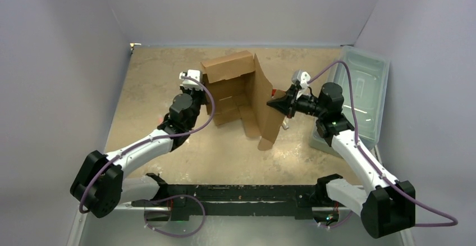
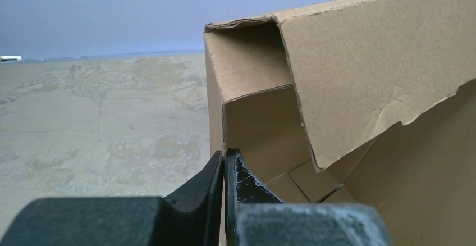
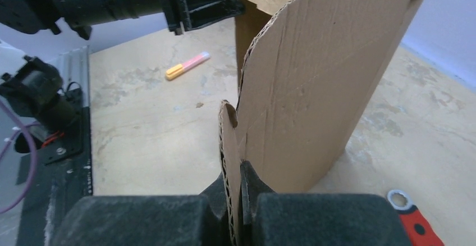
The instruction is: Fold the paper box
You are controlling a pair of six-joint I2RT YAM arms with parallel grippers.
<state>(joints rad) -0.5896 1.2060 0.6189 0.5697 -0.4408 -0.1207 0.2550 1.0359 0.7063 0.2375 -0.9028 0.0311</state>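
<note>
Brown paper box (image 1: 227, 86) half open on table (image 1: 151, 83). At its left wall, left gripper (image 1: 203, 89); at tall flap (image 1: 262, 97), right gripper (image 1: 273, 103).

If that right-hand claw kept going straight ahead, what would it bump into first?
The right gripper is shut on a tall flap of the paper box, so it would probably just push that cardboard onward.

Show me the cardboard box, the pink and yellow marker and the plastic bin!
cardboard box (image 1: 227, 66), top view, on its far flap.
pink and yellow marker (image 3: 188, 65), right wrist view, on the middle of its body.
plastic bin (image 1: 365, 89), top view, on its bare floor.
</note>
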